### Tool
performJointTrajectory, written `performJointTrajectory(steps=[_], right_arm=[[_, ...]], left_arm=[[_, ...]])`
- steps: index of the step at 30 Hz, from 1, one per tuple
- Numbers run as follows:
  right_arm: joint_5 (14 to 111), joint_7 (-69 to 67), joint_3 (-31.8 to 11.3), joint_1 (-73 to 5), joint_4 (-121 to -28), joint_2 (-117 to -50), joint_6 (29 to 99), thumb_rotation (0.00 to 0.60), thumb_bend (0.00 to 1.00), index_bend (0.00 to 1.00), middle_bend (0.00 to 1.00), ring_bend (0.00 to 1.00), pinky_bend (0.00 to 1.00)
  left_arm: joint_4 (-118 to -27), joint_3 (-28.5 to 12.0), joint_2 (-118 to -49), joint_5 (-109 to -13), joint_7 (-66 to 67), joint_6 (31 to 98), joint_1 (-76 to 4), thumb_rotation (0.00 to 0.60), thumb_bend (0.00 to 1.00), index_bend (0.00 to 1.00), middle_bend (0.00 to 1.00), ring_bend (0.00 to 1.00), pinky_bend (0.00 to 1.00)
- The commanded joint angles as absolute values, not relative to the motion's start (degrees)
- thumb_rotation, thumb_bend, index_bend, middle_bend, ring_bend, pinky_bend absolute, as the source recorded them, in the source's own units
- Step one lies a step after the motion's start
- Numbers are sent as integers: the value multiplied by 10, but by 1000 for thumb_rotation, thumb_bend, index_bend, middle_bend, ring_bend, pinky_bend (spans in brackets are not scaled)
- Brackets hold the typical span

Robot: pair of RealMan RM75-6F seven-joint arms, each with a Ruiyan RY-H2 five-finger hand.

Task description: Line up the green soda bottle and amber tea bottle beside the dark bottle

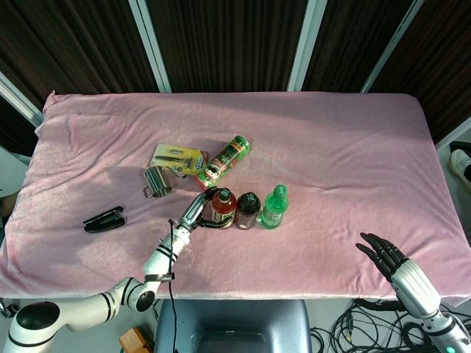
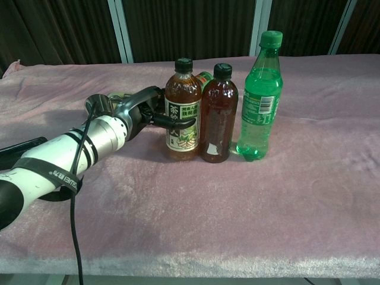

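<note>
Three bottles stand upright in a row on the pink cloth. The amber tea bottle (image 2: 183,110) (image 1: 224,207) is leftmost and touches the dark bottle (image 2: 216,115) (image 1: 246,210) in the middle. The green soda bottle (image 2: 260,98) (image 1: 274,207) stands on the right with a small gap to the dark one. My left hand (image 2: 141,111) (image 1: 197,210) grips the tea bottle from its left side, fingers wrapped across the label. My right hand (image 1: 384,255) hovers open near the table's front right edge, far from the bottles.
Behind the row lie a red-and-green can (image 1: 224,160) on its side, a yellow package (image 1: 176,157) and a metal cup (image 1: 156,181). A black object (image 1: 104,219) lies at the left. The table's front edge (image 2: 190,261) is close.
</note>
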State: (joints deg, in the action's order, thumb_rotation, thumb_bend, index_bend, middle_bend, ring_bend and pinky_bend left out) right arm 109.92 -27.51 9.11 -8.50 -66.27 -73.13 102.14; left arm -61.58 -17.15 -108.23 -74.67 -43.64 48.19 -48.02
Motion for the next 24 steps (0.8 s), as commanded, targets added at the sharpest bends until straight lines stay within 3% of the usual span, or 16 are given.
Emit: performJointTrajectory(steps=[1, 8, 14, 24], right_arm=[[1100, -274, 91, -85, -665, -730, 1021, 600, 101, 0, 0, 0, 262], [1102, -271, 94, -87, -667, -728, 1015, 600, 101, 0, 0, 0, 262], [1101, -266, 94, -88, -669, -729, 1008, 600, 101, 0, 0, 0, 262], [1103, -263, 95, -87, -670, -729, 1011, 600, 101, 0, 0, 0, 262]], left_arm=[[-617, -168, -1077, -748, -437, 473, -483, 600, 377, 240, 258, 54, 0], [-616, -161, -1072, -753, -421, 481, -479, 600, 330, 59, 3, 0, 0], [-627, -155, -1064, -766, -415, 497, -474, 600, 310, 4, 0, 0, 0], [-675, -144, -1021, -782, -402, 531, -451, 600, 302, 0, 0, 0, 0]])
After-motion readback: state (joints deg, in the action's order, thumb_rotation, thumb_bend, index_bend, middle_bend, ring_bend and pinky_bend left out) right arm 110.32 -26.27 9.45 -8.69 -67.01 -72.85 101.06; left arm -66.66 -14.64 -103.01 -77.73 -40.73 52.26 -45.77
